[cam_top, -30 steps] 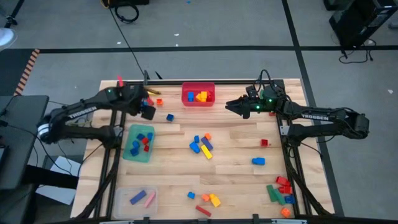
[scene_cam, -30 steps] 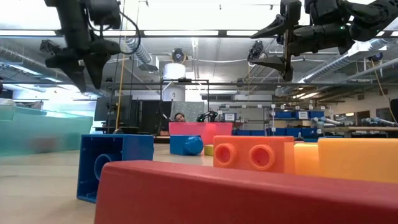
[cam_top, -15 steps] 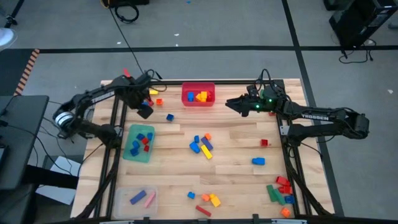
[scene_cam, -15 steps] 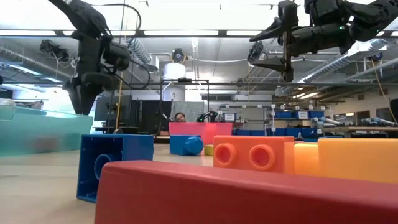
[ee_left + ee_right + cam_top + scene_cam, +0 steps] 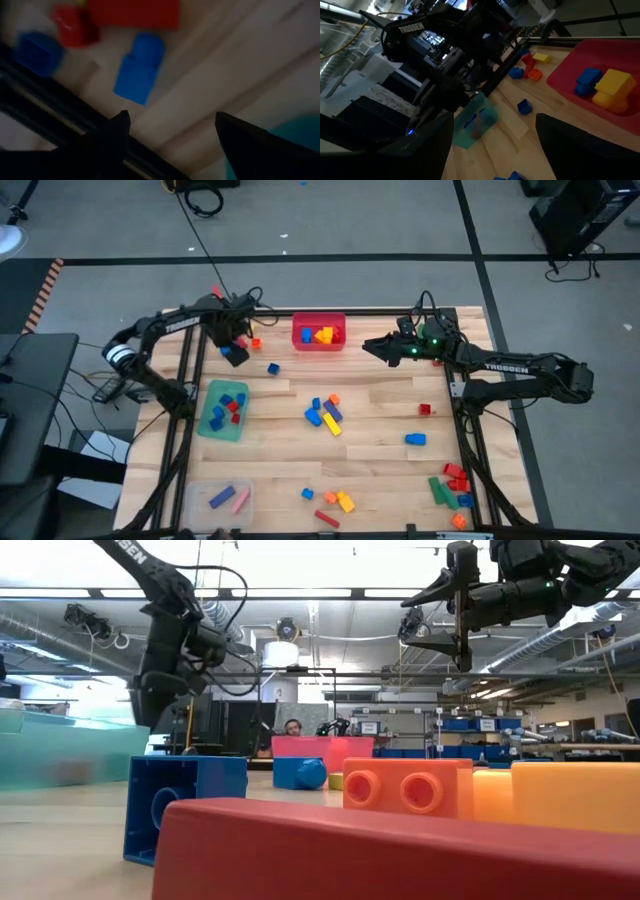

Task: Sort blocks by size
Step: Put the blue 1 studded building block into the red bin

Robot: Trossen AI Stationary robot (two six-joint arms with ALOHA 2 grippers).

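1. The left gripper (image 5: 233, 352) hangs over the far left part of the wooden table (image 5: 380, 405), close to the far edge. Its fingers (image 5: 117, 131) stand apart and nothing is between them.
2. Just beside this gripper lie a small blue block (image 5: 272, 368), an orange block (image 5: 256, 343) and some red and yellow pieces near the table's far edge.
3. The right gripper (image 5: 368, 347) is in the air over the far right part of the table, pointing left toward the red bin (image 5: 318, 319). Its fingers (image 5: 427, 145) are apart and empty.
4. The red bin sits at the far middle and holds yellow and blue blocks (image 5: 323, 335).
5. The green bin (image 5: 212, 423) on the left holds blue and red blocks. The clear bin (image 5: 195, 502) at the near left corner holds a long blue bar and a pink bar.
6. Loose blocks lie in the middle of the table (image 5: 324, 412), one blue block (image 5: 415, 439) and one small red cube (image 5: 425, 409) more to the right, and a heap of red and green blocks (image 5: 450, 486) at the near right corner.
7. In the low view, a big red block (image 5: 400, 850), an orange block (image 5: 407, 786) and a blue block (image 5: 185, 802) stand very near the camera and hide much of the table.
8. A person (image 5: 291, 727) shows far behind the table.
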